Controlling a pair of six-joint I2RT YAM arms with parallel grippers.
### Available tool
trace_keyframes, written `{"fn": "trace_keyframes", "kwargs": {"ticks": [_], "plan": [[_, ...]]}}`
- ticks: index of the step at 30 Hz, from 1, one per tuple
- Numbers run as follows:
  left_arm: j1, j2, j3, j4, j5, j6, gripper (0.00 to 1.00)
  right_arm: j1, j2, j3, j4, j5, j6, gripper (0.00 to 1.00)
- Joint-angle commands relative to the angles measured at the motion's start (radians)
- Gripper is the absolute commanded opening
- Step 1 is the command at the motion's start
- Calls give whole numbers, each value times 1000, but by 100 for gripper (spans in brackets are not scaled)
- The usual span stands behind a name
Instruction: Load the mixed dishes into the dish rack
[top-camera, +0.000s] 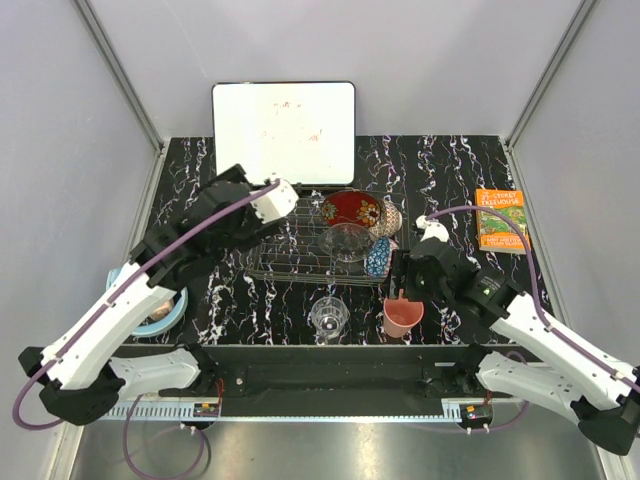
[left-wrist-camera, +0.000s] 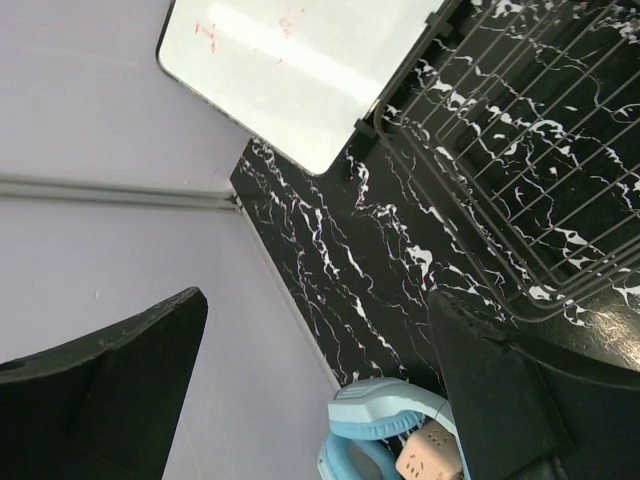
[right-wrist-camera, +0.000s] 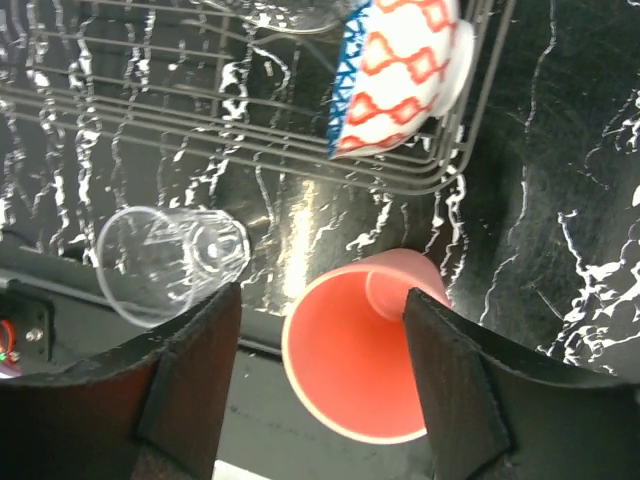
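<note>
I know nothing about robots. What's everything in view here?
dish rack: one, grey wire, table centre
red patterned bowl: one, red, rack's far side
beige netted bowl: one, beige, rack's far right corner
glass plate: one, clear, in rack
blue mosaic bowl: one, blue, rack's right end
glass tumbler: one, clear, table before rack
pink cup: one, pink, right of tumbler
whiteboard: one, white, against back wall
book: one, orange, table's right side
headphones: one, light blue, table's left edge
table: one, black marbled, under everything
left fingers: two, black, open, near rack's far left corner
right fingers: two, black, apart above pink cup
</note>
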Motion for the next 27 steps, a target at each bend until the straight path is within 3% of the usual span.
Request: {"fn": "trace_keyframes", "kwargs": {"ticks": [1,10,16,24,27], "plan": [[54,-42,0,18,54,-49,99,66,1,61,-61,-4,54,72],[94,-55,-40,20,82,-82,99,316,123,49,-78,76,172,70],[98,-68,-59,24,83,-93,99,325,146,37,-84,164,195,66],[106,-89,-52,27,86,-142,99,325,221,-11,-83,188,242,42],[118,-97,-50,20,115,-200,99,325,274,-9,-84,185,264,39]]}}
